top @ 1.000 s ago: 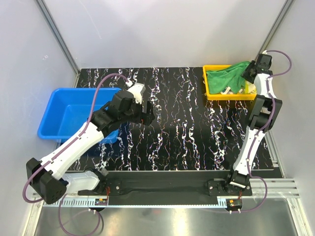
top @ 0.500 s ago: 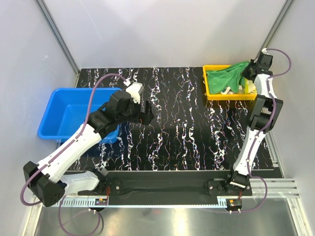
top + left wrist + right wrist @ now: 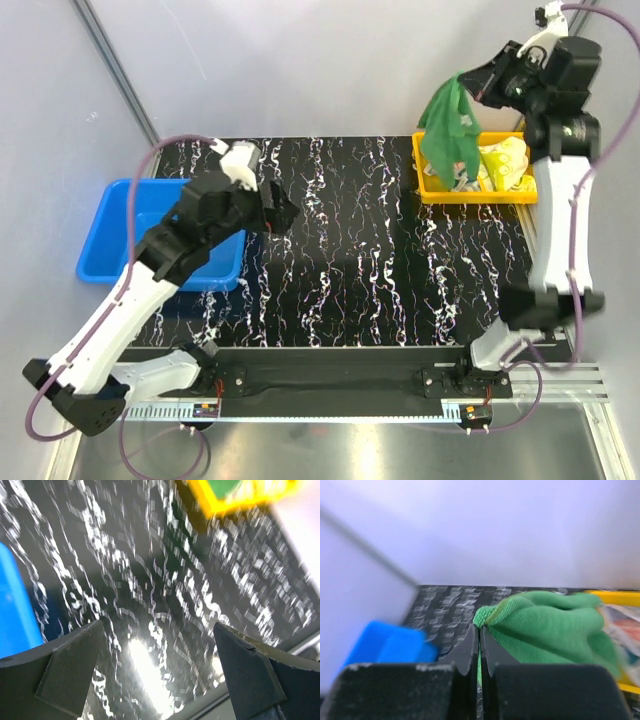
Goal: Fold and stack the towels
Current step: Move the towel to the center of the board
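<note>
A: Above the yellow bin, at the table's far right corner, the green towel is held up in the air. It is gripped at its top edge and hangs down bunched. Whether its lower end is touching anything in the bin cannot be told.

B: Held by what?

A: By the right gripper, which is raised high over the bin. In the right wrist view the jaws are seen pressed together, with a thin fold of green cloth clamped between the fingers. The rest of the towel is spread out beyond the tips.

B: Other two towels?

A: Both are seen in the yellow bin. The pale yellow towel is crumpled in the right half, just beside the hanging green one. A bit of the cream towel is visible at the bin's near wall, partly hidden by the green cloth. Its print cannot be read.

B: Left side?

A: The left gripper is held over the table, left of centre and well apart from the towels. Its fingers are spread wide and nothing is held. In the left wrist view only the black marbled top is seen between them. The blue bin is placed at the table's left edge, and the left arm is stretched across its near right corner.
</note>
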Robot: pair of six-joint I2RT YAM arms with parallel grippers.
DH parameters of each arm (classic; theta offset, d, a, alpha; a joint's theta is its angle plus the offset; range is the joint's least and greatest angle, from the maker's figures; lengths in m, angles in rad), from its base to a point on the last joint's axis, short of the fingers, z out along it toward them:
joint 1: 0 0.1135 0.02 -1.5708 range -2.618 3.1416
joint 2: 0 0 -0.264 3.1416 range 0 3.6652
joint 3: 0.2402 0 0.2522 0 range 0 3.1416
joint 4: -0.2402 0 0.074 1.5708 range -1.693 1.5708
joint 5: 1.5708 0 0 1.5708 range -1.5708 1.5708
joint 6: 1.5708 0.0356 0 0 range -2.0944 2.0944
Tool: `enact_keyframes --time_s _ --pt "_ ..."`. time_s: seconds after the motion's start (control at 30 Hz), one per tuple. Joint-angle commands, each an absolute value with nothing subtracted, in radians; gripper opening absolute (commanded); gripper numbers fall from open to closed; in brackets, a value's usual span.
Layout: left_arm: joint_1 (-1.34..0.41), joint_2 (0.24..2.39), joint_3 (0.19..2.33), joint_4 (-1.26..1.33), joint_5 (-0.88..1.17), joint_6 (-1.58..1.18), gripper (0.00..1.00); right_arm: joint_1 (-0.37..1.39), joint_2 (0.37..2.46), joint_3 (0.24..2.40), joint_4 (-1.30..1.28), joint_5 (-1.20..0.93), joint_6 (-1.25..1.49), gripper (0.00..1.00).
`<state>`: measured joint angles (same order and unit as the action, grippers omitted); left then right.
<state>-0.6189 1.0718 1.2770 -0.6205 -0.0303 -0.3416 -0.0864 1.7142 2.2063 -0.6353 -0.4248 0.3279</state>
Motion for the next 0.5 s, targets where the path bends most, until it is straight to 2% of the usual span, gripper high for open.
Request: enact_keyframes --time_s 0.0,0.13,0.17,0.23,0.27,0.37,0.47 --pt "-0.609 1.005 1.373 -0.632 -0.089 -0.351 0.99 -0.054 1.547 2.053 -0.692 -0.641 0.414 0.0" --pt "-0.606 0.982 1.353 -0.661 -0.087 -0.38 0.99 -0.012 1.27 1.639 -0.585 -0.742 0.513 0.0" --pt "-0.604 0.974 1.318 -0.658 -0.083 -0.396 0.99 -0.006 1.222 1.43 -0.522 -0.774 0.523 0.0" --pt "-0.604 0.956 1.27 -0.643 -0.055 -0.405 0.99 0.035 1.087 1.216 -0.486 -0.738 0.563 0.0" --pt "-0.604 0.954 1.226 -0.631 -0.046 -0.406 0.99 0.044 1.047 1.002 -0.436 -0.718 0.583 0.0" --pt "-0.604 0.962 1.163 -0.643 -0.04 -0.419 0.99 0.054 0.915 0.661 -0.37 -0.677 0.684 0.01" --pt "-0.604 0.992 1.128 -0.653 -0.049 -0.425 0.99 0.055 0.796 0.499 -0.408 -0.594 0.741 0.07"
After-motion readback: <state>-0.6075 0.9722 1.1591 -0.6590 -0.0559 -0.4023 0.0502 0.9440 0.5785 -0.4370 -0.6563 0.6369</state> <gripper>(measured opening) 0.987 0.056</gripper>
